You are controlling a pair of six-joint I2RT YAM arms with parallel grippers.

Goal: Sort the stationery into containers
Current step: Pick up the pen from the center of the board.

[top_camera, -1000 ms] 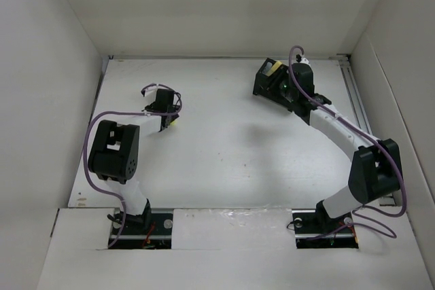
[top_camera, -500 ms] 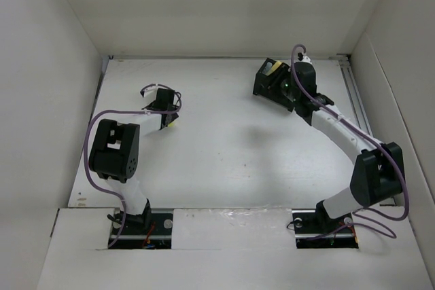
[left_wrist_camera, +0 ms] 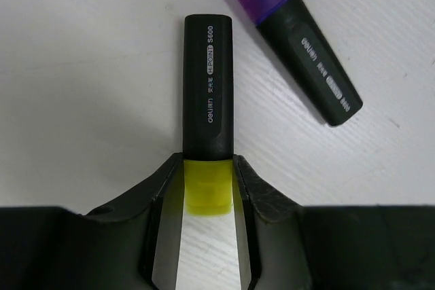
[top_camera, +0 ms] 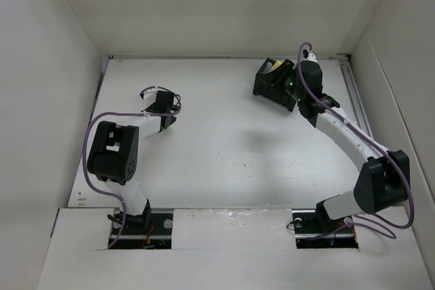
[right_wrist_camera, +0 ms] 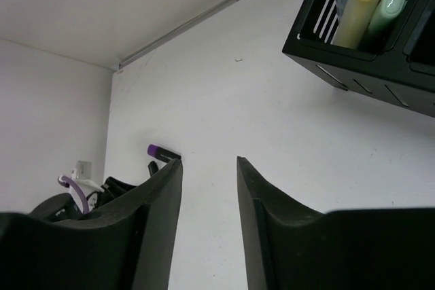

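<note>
Now right pincer [right_wrist_camera: 209, 162] farther from organiser [right_wrist_camera: 353, 59] — fingers apart.

We record 3 views. The top external camera sits high behind both arm bases, tilted down and forward, far enough back to take in the whole counter [top_camera: 224, 161]. The left wrist camera looks nearly straight down from very close, over the left hand [left_wrist_camera: 207, 168], onto a small patch with the yellow highlighter [left_wrist_camera: 208, 100] and purple highlighter [left_wrist_camera: 299, 52]. The right wrist camera sits low beside the organiser box [right_wrist_camera: 360, 52], facing across the counter past the right hand [right_wrist_camera: 209, 162] toward the left arm [right_wrist_camera: 122, 187]. Both wrist views share the purple highlighter. The top external and right wrist views share the organiser box.
</note>
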